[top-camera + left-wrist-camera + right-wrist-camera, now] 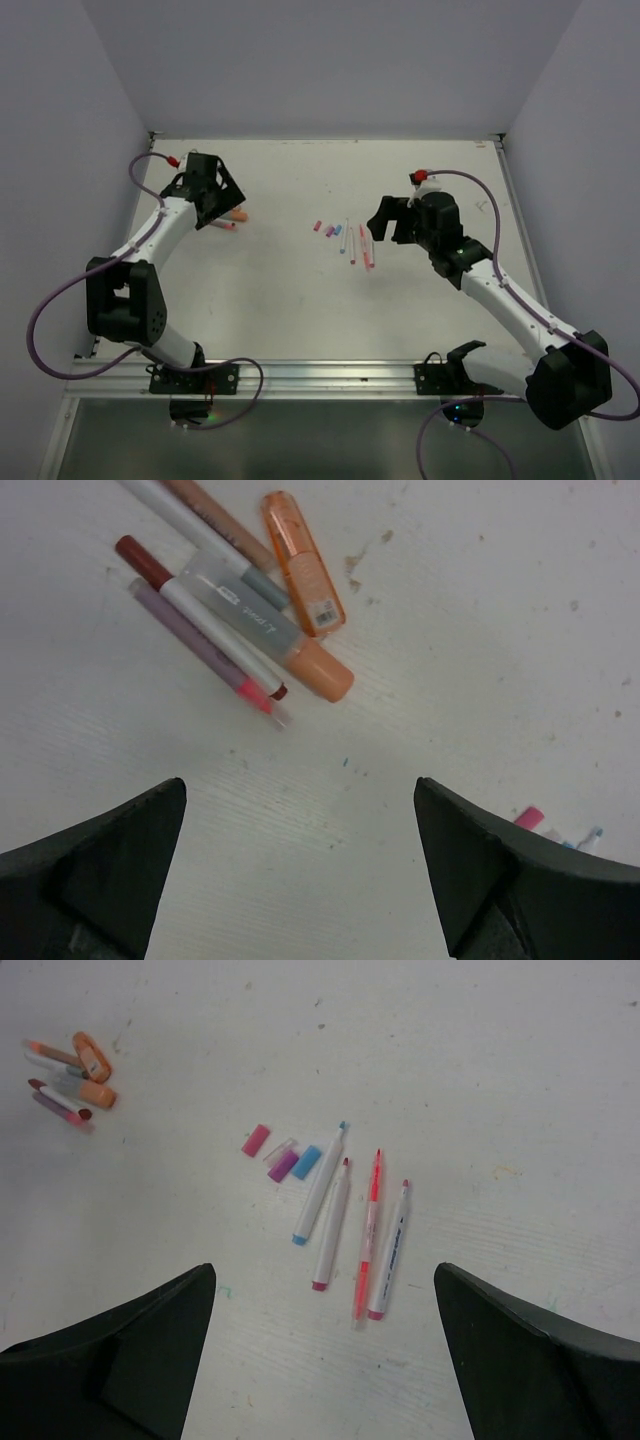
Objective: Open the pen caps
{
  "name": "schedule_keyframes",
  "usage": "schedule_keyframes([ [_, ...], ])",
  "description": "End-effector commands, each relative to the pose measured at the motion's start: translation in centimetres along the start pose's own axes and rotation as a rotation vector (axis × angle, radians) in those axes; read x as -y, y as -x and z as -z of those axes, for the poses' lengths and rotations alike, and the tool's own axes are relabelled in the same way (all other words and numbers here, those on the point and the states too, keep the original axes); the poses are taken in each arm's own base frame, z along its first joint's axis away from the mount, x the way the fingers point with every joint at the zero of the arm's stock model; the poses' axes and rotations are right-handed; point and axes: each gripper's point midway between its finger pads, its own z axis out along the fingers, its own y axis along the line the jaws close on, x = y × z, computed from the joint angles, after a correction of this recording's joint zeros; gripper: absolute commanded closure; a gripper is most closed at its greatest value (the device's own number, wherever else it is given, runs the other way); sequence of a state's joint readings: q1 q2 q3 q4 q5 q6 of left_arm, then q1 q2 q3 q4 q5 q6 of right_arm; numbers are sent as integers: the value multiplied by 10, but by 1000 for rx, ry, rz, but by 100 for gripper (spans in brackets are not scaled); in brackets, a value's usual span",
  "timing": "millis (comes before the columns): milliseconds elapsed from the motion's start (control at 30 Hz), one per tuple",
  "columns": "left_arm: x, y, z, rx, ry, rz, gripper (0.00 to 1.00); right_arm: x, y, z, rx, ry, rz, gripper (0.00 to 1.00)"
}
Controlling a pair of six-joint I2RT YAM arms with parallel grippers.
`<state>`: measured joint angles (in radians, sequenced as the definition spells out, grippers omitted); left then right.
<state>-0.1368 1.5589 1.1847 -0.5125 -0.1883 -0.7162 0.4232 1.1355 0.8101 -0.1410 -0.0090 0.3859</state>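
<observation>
Short loose pen caps [306, 1161] (pink, clear, purple, blue) beside bare-tipped pens [330, 1225]

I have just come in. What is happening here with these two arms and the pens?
The robot is pulling caps off pens on a table. The right gripper hangs open over four pens that lie side by side with bare tips. The four loose caps, pink, clear, purple and blue, lie just beside them. The left gripper is open too, above a second group of pens that includes two orange ones. Neither gripper holds anything.
</observation>
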Motion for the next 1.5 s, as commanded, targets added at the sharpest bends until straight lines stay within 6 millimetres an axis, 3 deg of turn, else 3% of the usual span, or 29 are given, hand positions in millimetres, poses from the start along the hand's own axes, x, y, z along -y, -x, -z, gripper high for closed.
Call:
schedule_keyframes([
  [0, -28, 10, -8, 30, 106, 90, 2, 0, 10, 7, 37, -6, -7, 5],
  [100, -47, 13, -21, 20, 154, 139, 7, 1, 8, 8, 35, -5, -4, 5],
  [300, -63, 0, -47, -41, 201, 172, 21, 3, 2, 6, 28, -8, 0, 5],
  [533, -62, -9, -69, -76, 190, 191, 30, 5, -1, 3, 21, -11, 4, 5],
  [667, -71, -8, -81, -87, 208, 225, 31, 6, -4, 3, 10, -13, 7, 5],
  [967, -74, -18, -99, -121, 228, 226, 36, 7, -8, 2, 0, -17, 12, 5],
  [1467, -89, -30, -111, -163, 282, 176, 48, 6, -14, 0, -25, -4, 11, 5],
])
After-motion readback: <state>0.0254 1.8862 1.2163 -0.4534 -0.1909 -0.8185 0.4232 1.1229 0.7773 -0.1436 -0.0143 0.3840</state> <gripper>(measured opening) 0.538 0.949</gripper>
